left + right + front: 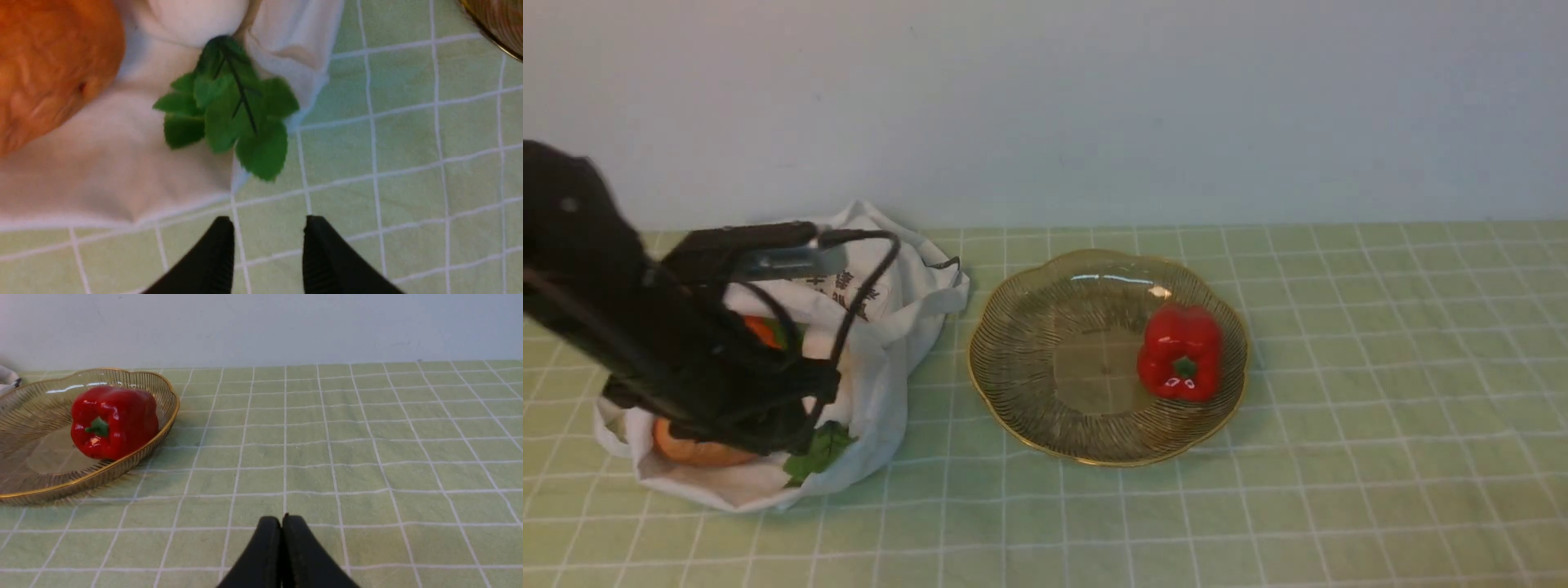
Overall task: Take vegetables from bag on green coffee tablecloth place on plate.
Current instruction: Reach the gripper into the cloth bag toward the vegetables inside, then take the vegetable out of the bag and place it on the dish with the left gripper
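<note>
Green gridded tablecloth (1339,457), rumpled white bag (870,392), scalloped amber plate (1094,367)

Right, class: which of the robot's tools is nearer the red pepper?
Right. The right tool is in front of the pepper, rightward; the left is over by the bag.

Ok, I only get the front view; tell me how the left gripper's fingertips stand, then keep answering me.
Observer: The left wrist view shows the left gripper open, with nothing between its fingertips.
Operator: The arm hides much of the bag from me. Tell me what the green leaves belong to.
Observer: In that same view, the leaves meet the end of a rounded white vegetable in the bag.
Operator: I can't see the right gripper at all. Report it.
Observer: The right wrist view shows the right gripper shut, its fingertips together.
</note>
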You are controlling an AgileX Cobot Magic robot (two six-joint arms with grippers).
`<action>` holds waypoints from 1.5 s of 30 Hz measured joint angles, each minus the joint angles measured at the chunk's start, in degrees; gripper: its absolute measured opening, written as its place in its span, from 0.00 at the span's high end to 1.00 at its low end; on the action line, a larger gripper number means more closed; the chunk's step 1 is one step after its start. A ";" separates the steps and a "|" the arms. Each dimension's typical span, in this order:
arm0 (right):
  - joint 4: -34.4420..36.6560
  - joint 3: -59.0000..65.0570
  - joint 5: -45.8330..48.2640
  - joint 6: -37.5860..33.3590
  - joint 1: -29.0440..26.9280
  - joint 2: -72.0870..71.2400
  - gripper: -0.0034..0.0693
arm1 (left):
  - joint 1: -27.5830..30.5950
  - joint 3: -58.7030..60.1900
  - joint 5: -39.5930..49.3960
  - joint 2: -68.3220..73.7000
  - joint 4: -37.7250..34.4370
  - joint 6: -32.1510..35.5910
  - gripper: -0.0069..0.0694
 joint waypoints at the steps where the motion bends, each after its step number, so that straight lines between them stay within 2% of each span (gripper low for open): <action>1: 0.00 0.00 0.00 0.00 0.00 0.00 0.97 | -0.50 -2.82 0.17 3.60 0.68 0.06 0.51; 4: 0.00 0.00 0.00 0.00 0.00 0.00 0.97 | -0.59 -8.38 1.49 10.31 3.37 -0.66 0.37; 8: 0.00 0.00 0.00 0.00 0.00 0.00 0.97 | -0.70 -14.81 2.80 16.18 9.36 -3.81 0.25; 11: 0.00 0.00 0.00 0.00 0.00 0.00 0.97 | -0.88 -16.80 2.18 18.21 12.27 -5.61 0.21; 22: 0.00 0.00 0.00 0.00 0.00 0.00 0.97 | -1.06 -17.47 -3.63 24.43 11.44 -6.72 0.21; 26: 0.00 0.00 0.00 0.00 0.00 0.00 0.97 | -1.06 -17.61 -3.54 24.97 11.39 -6.72 0.28; 33: 0.00 0.00 0.00 0.00 0.00 0.00 0.97 | -1.06 -17.61 3.18 20.66 11.39 -6.72 0.28; 40: 0.00 0.00 0.00 0.00 0.00 0.00 0.97 | -1.06 -17.61 14.25 11.10 11.39 -6.72 0.28; 45: 0.00 0.00 0.00 0.00 0.00 0.00 0.97 | -1.06 -15.22 15.12 6.34 11.74 -6.31 0.28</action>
